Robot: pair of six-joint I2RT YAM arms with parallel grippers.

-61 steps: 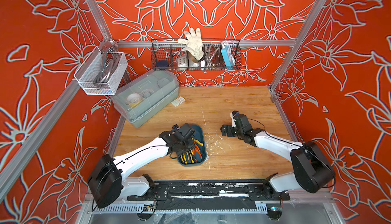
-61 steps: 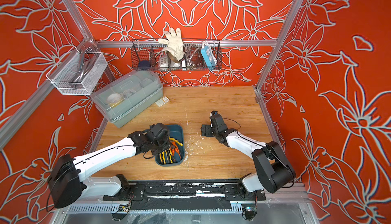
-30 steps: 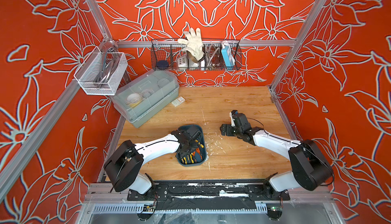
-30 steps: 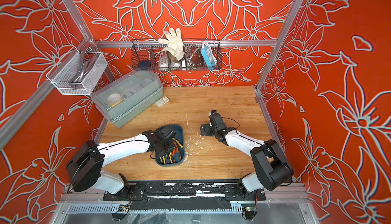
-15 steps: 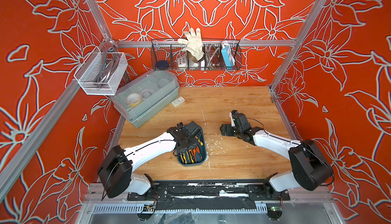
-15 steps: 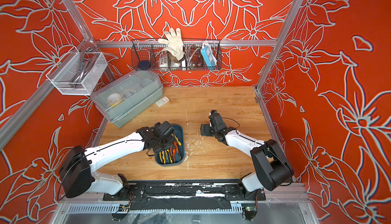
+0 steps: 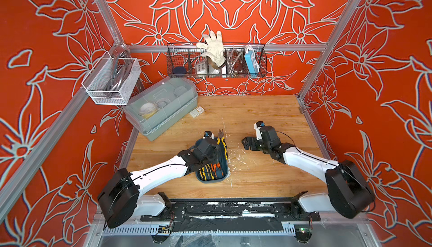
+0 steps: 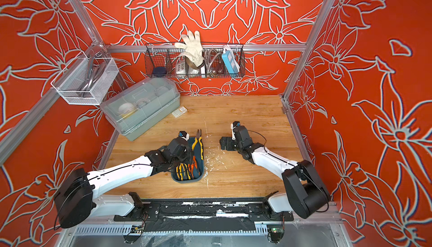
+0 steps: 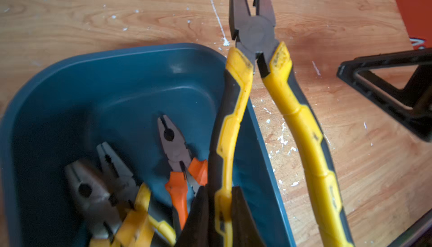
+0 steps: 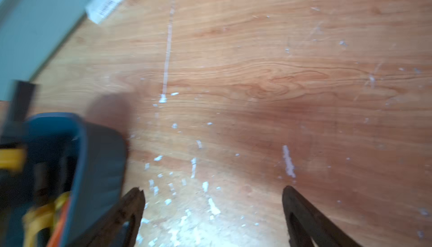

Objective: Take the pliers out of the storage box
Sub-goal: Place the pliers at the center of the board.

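The storage box (image 7: 211, 180) is a dark teal tray near the table's front; it shows in both top views and in the left wrist view (image 9: 117, 75). My left gripper (image 9: 220, 189) is shut on one handle of a yellow-and-black pliers (image 9: 253, 31). That tool is tilted, its grey head past the box's far rim (image 7: 220, 133) and its other handle hanging outside the box wall. Orange-handled pliers (image 9: 177, 159) and yellow-handled pliers (image 9: 93, 194) lie inside the box. My right gripper (image 10: 212, 191) stands open over bare wood to the right of the box (image 10: 100, 154), holding nothing.
A translucent grey-green lidded bin (image 7: 163, 108) sits at the back left with a small white card (image 7: 196, 112) beside it. A wire basket (image 7: 216, 63) hangs on the back wall and a white mesh basket (image 7: 112, 82) on the left wall. White flecks (image 7: 233, 157) dot the wood.
My left gripper has risen from inside the box with the yellow pliers, whose head now pokes past the far rim. The right arm has stayed put.
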